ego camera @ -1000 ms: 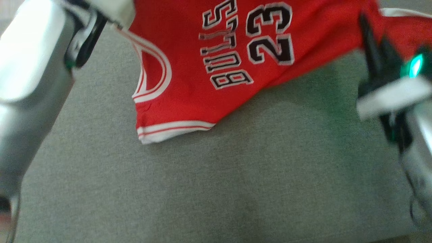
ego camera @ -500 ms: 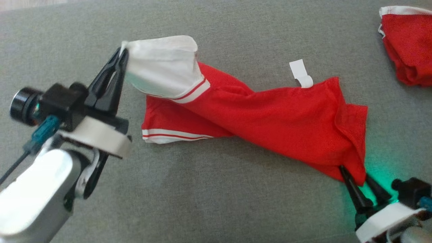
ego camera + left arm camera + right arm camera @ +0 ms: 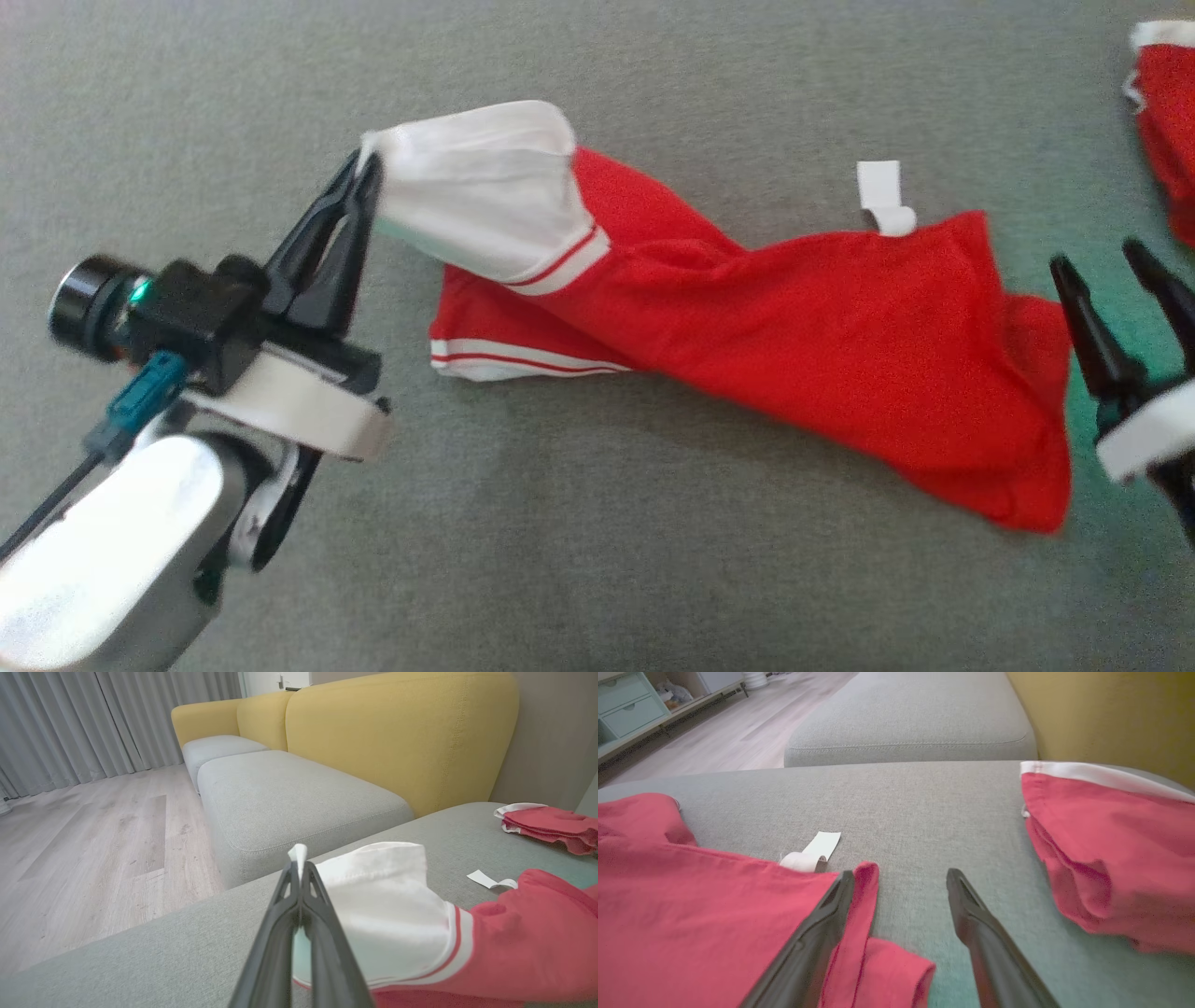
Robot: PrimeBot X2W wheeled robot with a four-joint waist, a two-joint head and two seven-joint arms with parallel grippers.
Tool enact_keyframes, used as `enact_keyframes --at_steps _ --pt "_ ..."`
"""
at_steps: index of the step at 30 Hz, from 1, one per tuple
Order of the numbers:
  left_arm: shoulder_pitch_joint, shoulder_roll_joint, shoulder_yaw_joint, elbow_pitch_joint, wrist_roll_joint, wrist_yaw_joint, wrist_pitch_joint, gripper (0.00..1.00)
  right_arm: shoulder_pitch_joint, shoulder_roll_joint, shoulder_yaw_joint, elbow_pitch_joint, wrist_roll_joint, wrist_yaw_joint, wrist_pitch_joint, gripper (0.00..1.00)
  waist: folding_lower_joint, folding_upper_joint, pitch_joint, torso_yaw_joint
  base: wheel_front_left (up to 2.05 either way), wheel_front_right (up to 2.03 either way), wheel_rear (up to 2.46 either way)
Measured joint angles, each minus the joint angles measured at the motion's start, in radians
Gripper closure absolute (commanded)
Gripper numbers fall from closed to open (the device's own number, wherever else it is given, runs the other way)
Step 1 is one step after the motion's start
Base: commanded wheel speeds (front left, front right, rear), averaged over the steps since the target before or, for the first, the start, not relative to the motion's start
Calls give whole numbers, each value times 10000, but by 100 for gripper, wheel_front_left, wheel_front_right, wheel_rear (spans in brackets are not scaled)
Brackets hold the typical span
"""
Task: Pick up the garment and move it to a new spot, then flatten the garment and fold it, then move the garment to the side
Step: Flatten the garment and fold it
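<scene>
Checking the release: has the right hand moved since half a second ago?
Yes. Against the jersey, the right hand moved from its near corner up the view, open.

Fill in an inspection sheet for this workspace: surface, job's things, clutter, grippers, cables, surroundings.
Surface: grey cushion, fabric-covered.
Job's things: red garment lying bunched and twisted; white label at its far edge.
Clutter: second red cloth at the right edge.
Grippers: left gripper shut on the garment's white end; right gripper open, holding nothing, beside the garment's right end.
Cables: cable with teal plug at the left wrist.
Surroundings: yellow sofa back, wood floor, grey curtains.
</scene>
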Motion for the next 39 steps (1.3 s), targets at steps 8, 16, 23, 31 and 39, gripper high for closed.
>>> enact_keyframes --at_steps 8,16,23,31,39 --pt "-889 -552 -360 301 182 -374 186 100 -2125 -1124 1041 936 736 0 842 0 2 0 373 553 0 0 0" --pt "-1403 -1078 -639 683 332 -606 184 100 -2590 -1649 2775 1695 1440 0 1193 0 1 0 589 887 0 0 0" --pt "-1466 -1170 -673 940 334 -692 163 100 -3029 -1937 3549 2274 1937 0 869 0 0 0 740 966 0 0 0" --pt "-1493 -1166 -662 1131 320 -694 121 100 -3692 -2230 4723 2575 2266 0 485 100 0 0 756 963 0 0 0" --pt "-1483 -1093 -546 1484 157 -694 -221 100 -4166 -2272 5670 2926 2242 0 -779 100 1 0 345 840 0 0 0"
